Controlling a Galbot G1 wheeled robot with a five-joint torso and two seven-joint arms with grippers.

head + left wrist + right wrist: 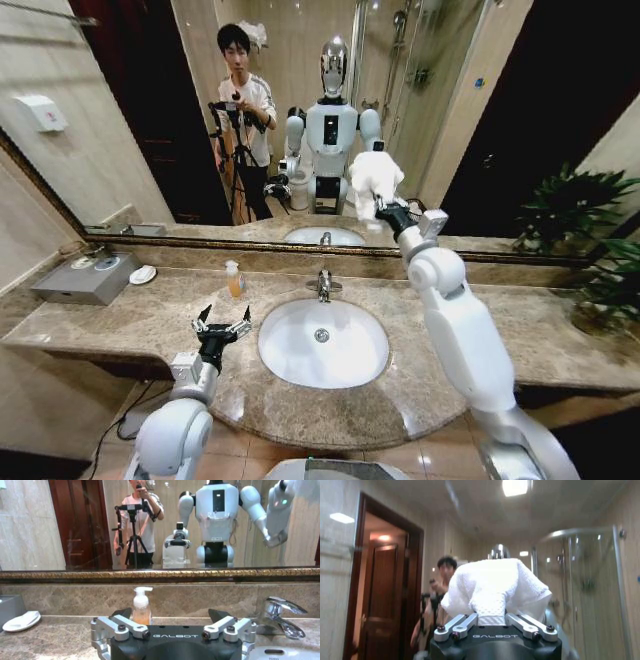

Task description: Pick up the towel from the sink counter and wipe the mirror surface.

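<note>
My right arm is raised in front of the mirror (480, 100), with its gripper (385, 208) shut on the white towel (375, 180). The bunched towel is held up at the glass above the tap; whether it touches I cannot tell. In the right wrist view the towel (495, 585) bulges out from between the shut fingers of the right gripper (492, 620), facing the mirror (580, 555). My left gripper (222, 325) hangs open and empty just over the sink counter (120, 320), left of the basin. The left wrist view shows that left gripper (170, 614) pointing at the mirror (75, 525).
The white oval basin (322, 345) and chrome tap (323, 285) sit mid-counter. A soap bottle (234, 280) stands behind the left gripper, a soap dish (143, 274) and grey box (88, 277) farther left. A potted plant (590, 250) stands at the right end.
</note>
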